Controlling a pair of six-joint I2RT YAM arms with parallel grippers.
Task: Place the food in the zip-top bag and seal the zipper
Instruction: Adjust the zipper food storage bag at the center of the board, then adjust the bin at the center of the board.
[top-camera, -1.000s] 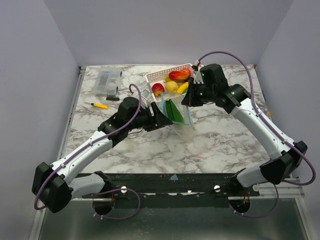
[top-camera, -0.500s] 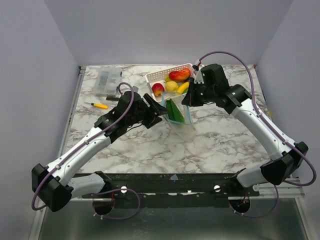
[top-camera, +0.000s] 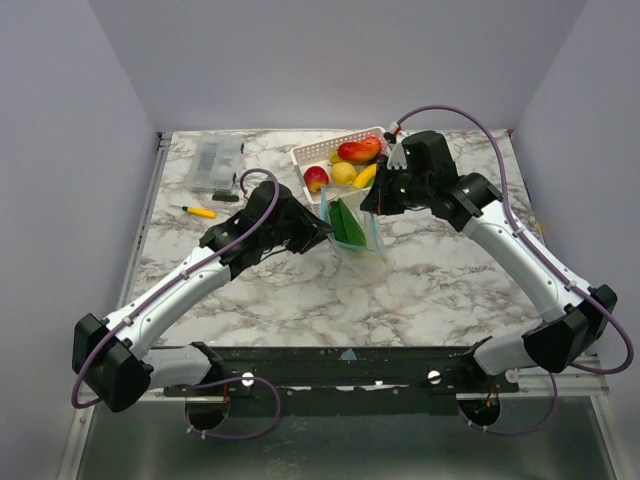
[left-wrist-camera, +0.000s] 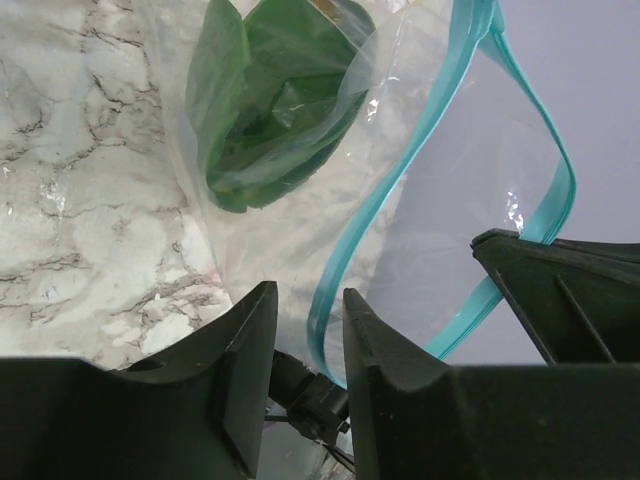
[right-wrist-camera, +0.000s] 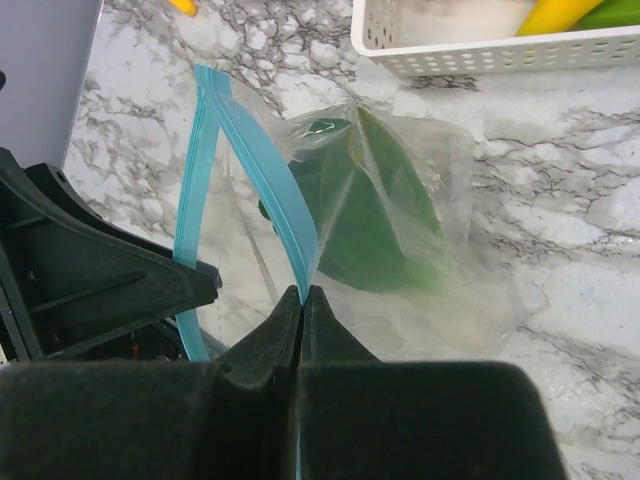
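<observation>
The zip-top bag (top-camera: 360, 238) stands on the marble table (top-camera: 440, 285), just in front of the white basket (top-camera: 310, 153) and between the two arms. Its mouth is pulled wide open, and the blue-green zipper (left-wrist-camera: 560, 190) makes a big loop. A green leafy toy vegetable (left-wrist-camera: 260, 110) sits deep inside the bag. The right gripper (right-wrist-camera: 302, 295) is squeezed tight on the zipper at the far side of the mouth and holds that edge up. The left gripper (left-wrist-camera: 308, 300) is at the near side of the mouth. Its fingers are a little way apart, with the zipper strip running down into the gap between them, so they are not pinched shut. More food waits in the basket: a red apple (top-camera: 316, 178), a yellow banana (top-camera: 366, 176) and a red and orange piece (top-camera: 358, 151). Far off to the left lie a small clear box (top-camera: 215, 163) and a little tool with a yellow handle (top-camera: 200, 211)
</observation>
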